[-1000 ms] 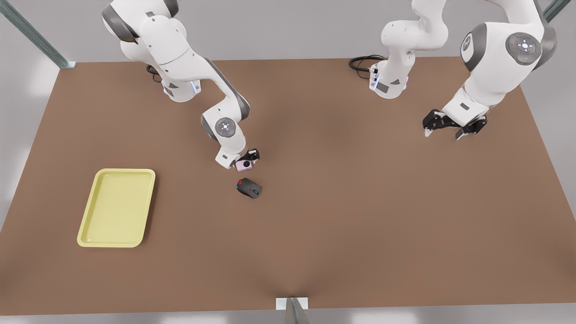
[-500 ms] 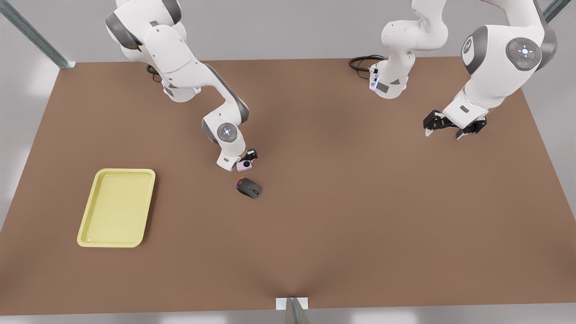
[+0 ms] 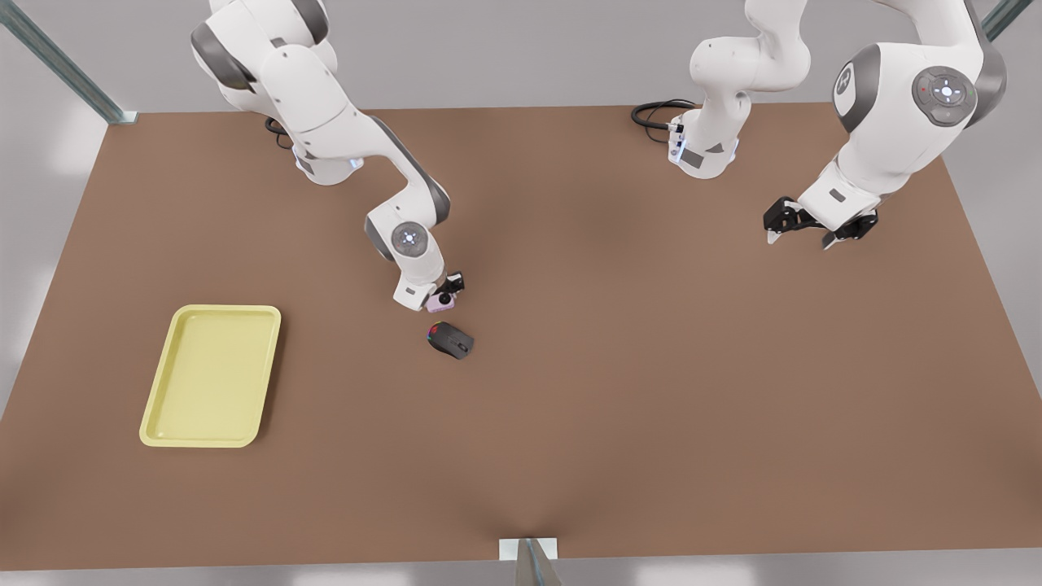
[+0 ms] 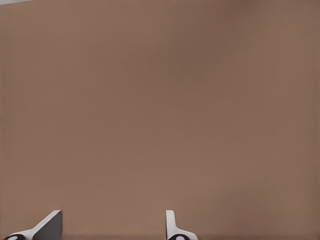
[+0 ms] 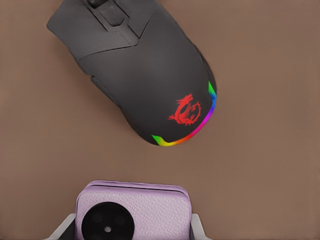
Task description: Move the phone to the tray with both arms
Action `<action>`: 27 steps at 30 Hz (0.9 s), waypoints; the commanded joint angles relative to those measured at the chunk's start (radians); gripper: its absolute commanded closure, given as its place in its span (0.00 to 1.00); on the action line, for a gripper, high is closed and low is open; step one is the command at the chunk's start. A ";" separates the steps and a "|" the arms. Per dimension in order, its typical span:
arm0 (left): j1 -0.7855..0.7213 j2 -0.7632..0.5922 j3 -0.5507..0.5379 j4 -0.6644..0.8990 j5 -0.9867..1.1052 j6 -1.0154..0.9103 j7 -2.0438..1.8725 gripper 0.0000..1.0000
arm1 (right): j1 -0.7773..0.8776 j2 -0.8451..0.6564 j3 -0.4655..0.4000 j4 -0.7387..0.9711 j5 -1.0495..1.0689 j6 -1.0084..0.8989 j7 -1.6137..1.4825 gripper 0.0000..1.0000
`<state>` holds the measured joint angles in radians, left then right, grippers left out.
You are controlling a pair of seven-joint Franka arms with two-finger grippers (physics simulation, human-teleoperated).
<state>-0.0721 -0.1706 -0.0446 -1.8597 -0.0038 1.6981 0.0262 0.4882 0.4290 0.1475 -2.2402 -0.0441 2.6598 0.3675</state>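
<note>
Two end effectors: right end effector (image 3: 444, 295) clamps phone (image 3: 441, 303) for lifting toward tray (image 3: 163, 417); left end effector (image 3: 800, 234) waits, spread wide.

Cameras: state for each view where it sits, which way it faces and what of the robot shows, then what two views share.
Front view: high above the brown table, looking down; both white arms, pale yellow rectangular tray.
Left wrist view: on the left gripper, facing bare table; two open fingertips.
Right wrist view: on the right gripper, facing down; fingers flank the pale pink phone.
Shared: front and right wrist views show the phone beside the dark grey computer mouse.
</note>
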 commanded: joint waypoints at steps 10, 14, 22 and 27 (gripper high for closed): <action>0.000 -0.001 0.000 0.000 0.001 -0.008 -0.003 0.00 | -0.450 -0.073 -0.160 0.261 0.003 -0.439 -0.860 0.33; 0.000 0.003 -0.001 0.000 0.001 -0.006 -0.005 0.00 | -0.658 -0.078 -0.157 0.214 0.006 -0.417 -1.050 0.32; 0.000 0.046 -0.063 0.091 -0.001 -0.031 -0.012 0.00 | -0.807 0.120 -0.155 0.333 0.007 -0.274 -1.242 0.00; 0.000 0.082 -0.060 0.091 0.001 -0.041 -0.011 0.00 | -0.792 0.057 -0.105 0.435 0.007 -0.307 -1.179 0.00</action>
<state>-0.0730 -0.0923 -0.1046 -1.7700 -0.0040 1.6666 0.0213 -0.3042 0.4899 0.0410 -1.8162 -0.0380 2.3502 -0.4454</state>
